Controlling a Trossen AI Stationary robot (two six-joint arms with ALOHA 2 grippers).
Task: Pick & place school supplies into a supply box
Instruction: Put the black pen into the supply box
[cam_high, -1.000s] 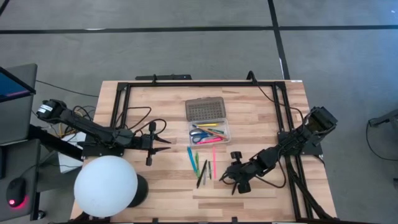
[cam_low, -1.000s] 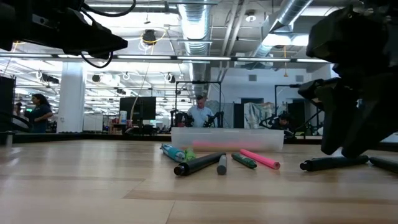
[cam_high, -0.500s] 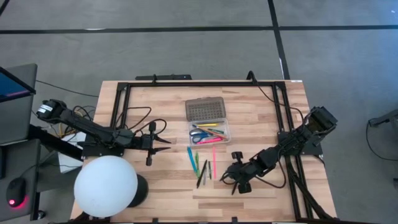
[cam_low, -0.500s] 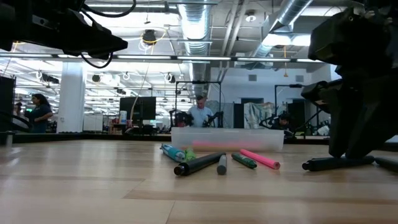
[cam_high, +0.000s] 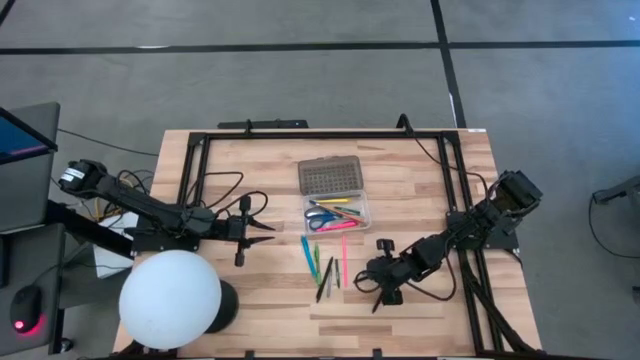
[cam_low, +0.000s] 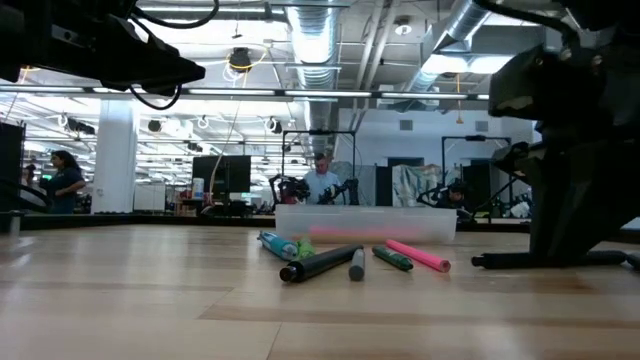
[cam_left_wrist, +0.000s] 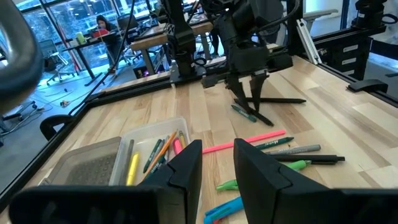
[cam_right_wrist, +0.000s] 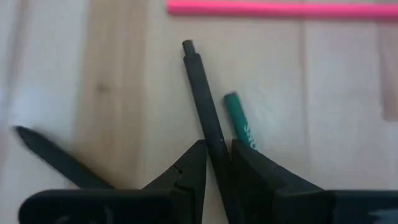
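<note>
High view: the right gripper (cam_high: 374, 291) is reaching low over the table (cam_high: 420, 180) beside a loose cluster of pens (cam_high: 322, 265), while the left gripper (cam_high: 262, 227) is hovering well apart on the other side, next to a large white sphere (cam_high: 170, 299). The supply box (cam_high: 336, 212) is lying open near the middle of the table, its grey lid (cam_high: 329, 176) folded back and several pens and the blue-handled scissors (cam_high: 316, 222) sitting in the tray.

Low view: a pink marker (cam_low: 418, 256), a green pen (cam_low: 392, 258) and a dark pen (cam_low: 323, 263) are lying in front of the box, and a black pen (cam_low: 545, 258) is showing at the dark gripper on the right of the picture.

Left wrist view: the left fingers (cam_left_wrist: 186, 167) are standing slightly apart, gripping nothing (the box is just beyond them).

Right wrist view: the right fingers (cam_right_wrist: 193, 165) are closing on the black pen (cam_right_wrist: 203, 101), which is sitting between them, with a green pen (cam_right_wrist: 239, 119) just beside it.
</note>
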